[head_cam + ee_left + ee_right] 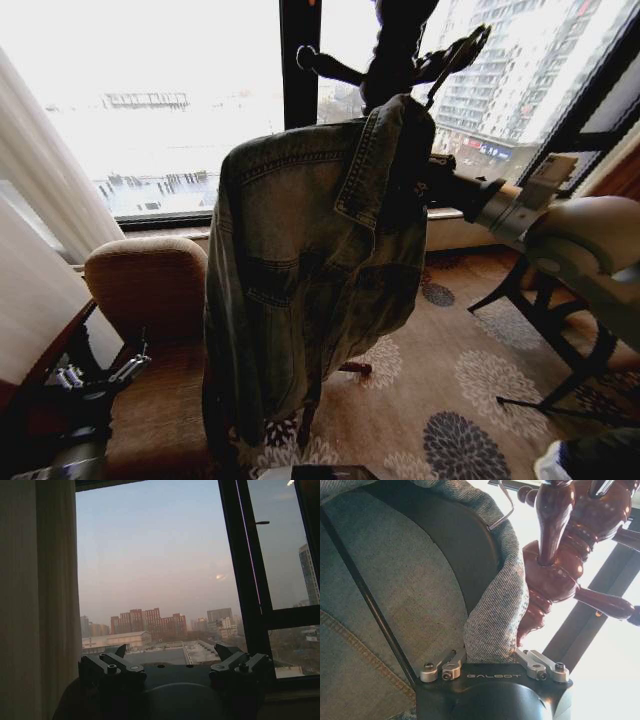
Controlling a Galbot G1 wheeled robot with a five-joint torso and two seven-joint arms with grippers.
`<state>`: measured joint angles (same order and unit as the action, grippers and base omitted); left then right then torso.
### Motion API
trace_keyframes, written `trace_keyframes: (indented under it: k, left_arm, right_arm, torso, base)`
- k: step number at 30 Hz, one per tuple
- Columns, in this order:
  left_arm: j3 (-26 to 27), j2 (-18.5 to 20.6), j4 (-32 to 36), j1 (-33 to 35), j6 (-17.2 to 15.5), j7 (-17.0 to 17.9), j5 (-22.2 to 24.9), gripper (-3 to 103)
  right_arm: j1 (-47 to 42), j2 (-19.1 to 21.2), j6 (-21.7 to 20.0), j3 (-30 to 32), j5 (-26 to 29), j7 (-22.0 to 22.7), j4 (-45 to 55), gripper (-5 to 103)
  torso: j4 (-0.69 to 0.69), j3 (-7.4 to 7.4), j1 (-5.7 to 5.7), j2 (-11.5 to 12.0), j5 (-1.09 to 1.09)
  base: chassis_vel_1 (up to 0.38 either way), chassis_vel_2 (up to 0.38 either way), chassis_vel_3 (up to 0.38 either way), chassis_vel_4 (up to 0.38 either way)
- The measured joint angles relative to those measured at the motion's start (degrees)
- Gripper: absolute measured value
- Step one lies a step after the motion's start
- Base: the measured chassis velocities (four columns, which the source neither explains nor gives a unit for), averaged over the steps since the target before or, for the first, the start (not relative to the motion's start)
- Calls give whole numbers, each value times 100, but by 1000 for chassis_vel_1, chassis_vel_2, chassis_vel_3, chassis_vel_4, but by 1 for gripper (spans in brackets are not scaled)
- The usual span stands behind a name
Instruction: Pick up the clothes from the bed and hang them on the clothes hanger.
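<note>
Left gripper (105, 385): idling low beside the tan armchair (145, 280), jaws standing apart and gripping nothing, likely kept clear of the work.

Right gripper (490, 660): reaching in at jacket height, fingers (451, 666) pinching a fold of the collar, apparently steadying the garment while it is settling.

Denim jacket (310, 260): hanging off the floor, draping over the black clothes hanger (367, 600), its silver hook (505, 510) rising toward the wooden coat stand (560, 555).

Window (160, 110): glaring behind, silhouetting the stand.
</note>
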<state>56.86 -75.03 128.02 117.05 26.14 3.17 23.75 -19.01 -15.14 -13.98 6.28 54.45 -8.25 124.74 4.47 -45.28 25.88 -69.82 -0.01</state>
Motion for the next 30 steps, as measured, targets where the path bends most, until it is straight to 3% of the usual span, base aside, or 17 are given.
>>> trace_keyframes:
  k: [10,17,24,30]
  left_arm:
    - [0,0,0,0,0,0,0,100]
    - [0,0,0,0,0,0,0,100]
    - [0,0,0,0,0,0,0,100]
    - [0,0,0,0,0,0,0,100]
  right_arm:
    - [165,10,-108,7,313,146,62,20]
    - [306,122,-29,-19,-74,-109,180,20]
    - [434,237,-146,-30,395,-109,307,20]
    - [493,308,-338,24,1157,151,520,20]
  torso:
    - [1,0,0,-1,2]
    - [1,0,0,-1,2]
    - [0,1,1,-1,0]
    - [0,1,0,-1,0]
  base:
    - [0,0,0,0]
    - [0,0,0,0]
    - [0,0,0,0]
    - [0,0,0,0]
